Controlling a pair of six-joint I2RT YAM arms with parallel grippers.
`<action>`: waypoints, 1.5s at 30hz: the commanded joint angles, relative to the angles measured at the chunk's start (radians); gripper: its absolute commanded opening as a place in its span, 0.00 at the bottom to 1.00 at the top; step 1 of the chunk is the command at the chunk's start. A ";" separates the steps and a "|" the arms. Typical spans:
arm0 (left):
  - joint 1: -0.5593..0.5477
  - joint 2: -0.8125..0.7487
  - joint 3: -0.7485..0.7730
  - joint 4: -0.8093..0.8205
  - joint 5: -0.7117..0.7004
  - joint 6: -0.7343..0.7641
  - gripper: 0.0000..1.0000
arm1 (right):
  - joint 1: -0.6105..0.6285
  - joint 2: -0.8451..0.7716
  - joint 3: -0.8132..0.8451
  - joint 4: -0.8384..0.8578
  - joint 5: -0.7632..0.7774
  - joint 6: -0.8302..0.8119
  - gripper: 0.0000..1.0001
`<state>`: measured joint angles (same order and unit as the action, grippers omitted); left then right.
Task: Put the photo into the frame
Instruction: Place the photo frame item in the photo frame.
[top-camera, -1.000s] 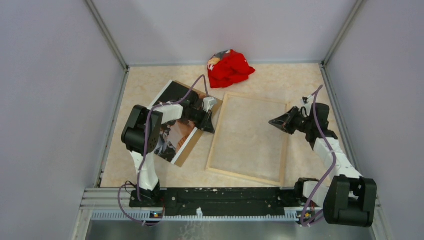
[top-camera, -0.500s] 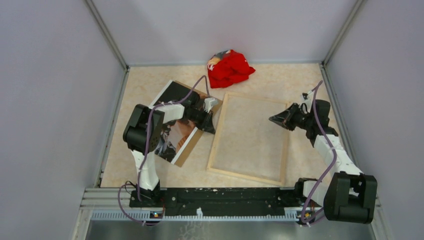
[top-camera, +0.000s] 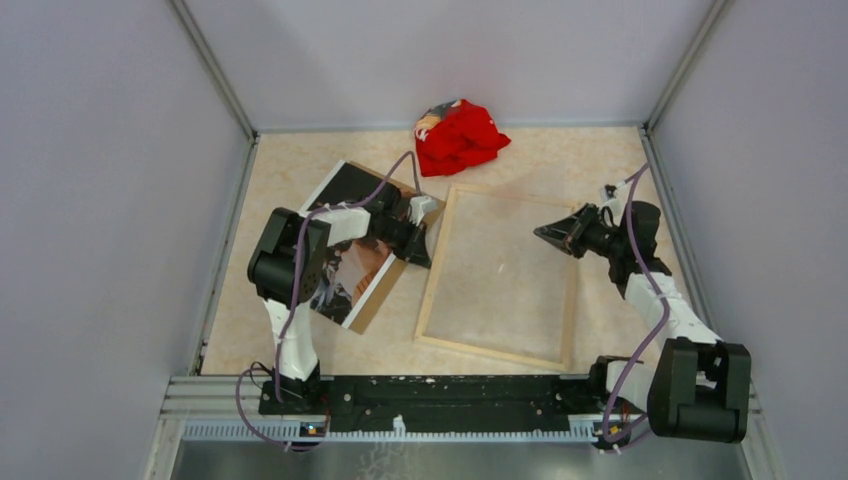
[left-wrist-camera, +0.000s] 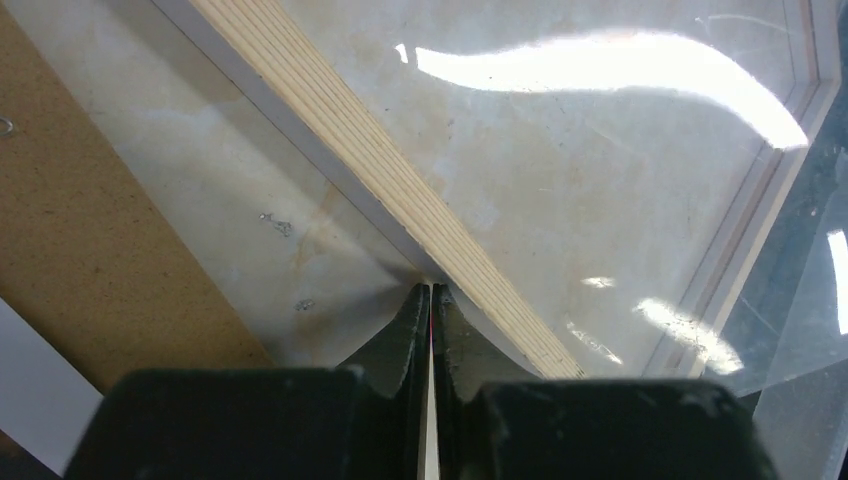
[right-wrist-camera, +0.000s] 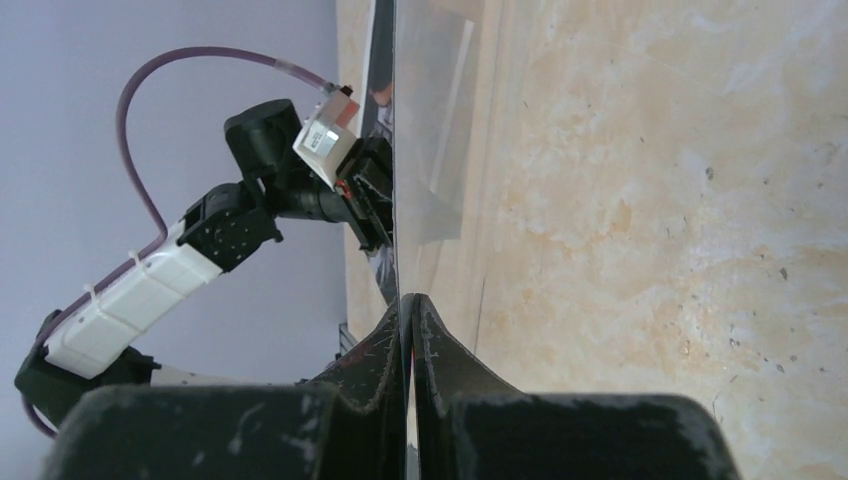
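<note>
The frame (top-camera: 490, 350) lies flat in the middle of the table (top-camera: 560, 160), pale wood side up, slightly turned, with its near rail toward the arm bases. To its left lies a brown board (top-camera: 377, 303) with the photo (top-camera: 350, 280) on top, picture side up. The photo is outside the frame, and its right edge is near the frame's left rail. The left arm reaches across the photo and hides its middle.

The left gripper (top-camera: 422, 246) sits at the frame's left rail, about halfway along it. In the left wrist view its tips (left-wrist-camera: 431, 290) meet right at the layered wood edge (left-wrist-camera: 380, 170). The jaws are shut and empty against the rail's outer side; a clear sheet (left-wrist-camera: 790, 330) spreads out over the frame and catches bright glare. The board (left-wrist-camera: 90, 230) shows to the left of that rail.

The right gripper (top-camera: 540, 233) is over the frame's right part, toward its far corner, pointing left. Its wrist view shows the jaws (right-wrist-camera: 405, 300) clamped on the same clear sheet (right-wrist-camera: 430, 150), seen edge-on as a thin line running away from the tips, with the left arm (right-wrist-camera: 200, 230) beyond.

Farthest back, a crumpled red cloth (top-camera: 458, 135) lies by the rear wall, just beyond the frame's far rail.
</note>
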<state>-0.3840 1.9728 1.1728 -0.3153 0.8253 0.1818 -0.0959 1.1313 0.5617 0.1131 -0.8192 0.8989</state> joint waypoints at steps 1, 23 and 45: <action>-0.019 0.016 0.025 0.009 0.021 0.004 0.08 | -0.007 0.006 -0.002 0.141 -0.037 0.058 0.00; -0.022 0.024 0.047 -0.009 0.014 0.003 0.06 | 0.017 -0.010 -0.099 0.383 -0.031 0.215 0.00; -0.023 0.017 0.035 -0.008 0.019 0.011 0.03 | 0.148 -0.065 -0.133 0.364 0.185 0.321 0.00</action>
<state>-0.3965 1.9892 1.1934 -0.3210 0.8333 0.1814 0.0307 1.0920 0.4316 0.4713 -0.6727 1.2095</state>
